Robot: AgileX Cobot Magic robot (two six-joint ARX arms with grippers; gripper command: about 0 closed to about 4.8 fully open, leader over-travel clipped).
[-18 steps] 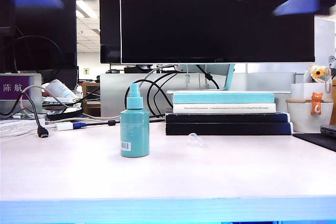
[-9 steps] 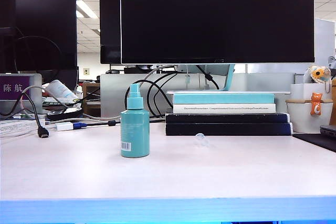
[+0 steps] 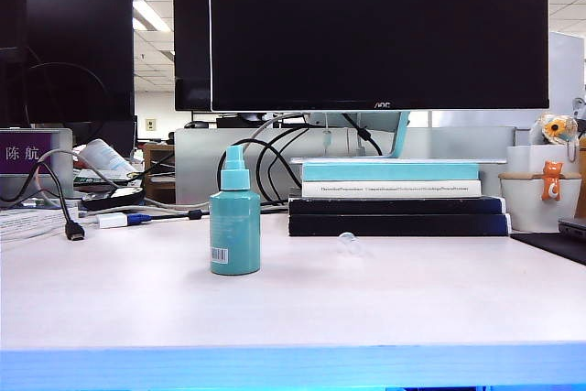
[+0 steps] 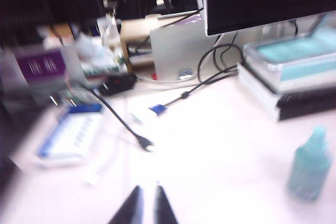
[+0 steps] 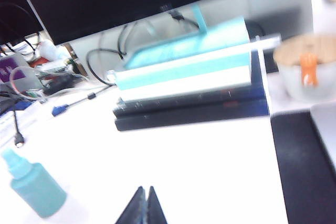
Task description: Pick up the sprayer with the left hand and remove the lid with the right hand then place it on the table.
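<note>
With both arms gone from the top of the exterior view, where blurred dark shapes hung 1 second ago, the counter [image 3: 385,309] scene sits unchanged: the sprayer [image 3: 234,222] stands upright left of centre, nozzle bare, and the clear lid [image 3: 348,244] lies on the counter to its right, just in front of the stack of books [image 3: 396,199], having shifted slightly rightward since that earlier frame. The left gripper [image 4: 145,209] appears only in its blurred wrist view, fingers [image 4: 131,211] drawn narrow with a slim gap and holding nothing, above bare counter; the sprayer [image 4: 310,165] stands well apart from it. The right gripper [image 5: 144,208] shows its fingers [image 5: 135,209] pressed together, empty, the sprayer [image 5: 32,184] off to one side and well clear. A white cup [image 3: 537,200] bearing an orange cat figure [image 3: 551,180] stands at far right; its contents cannot be seen.
</note>
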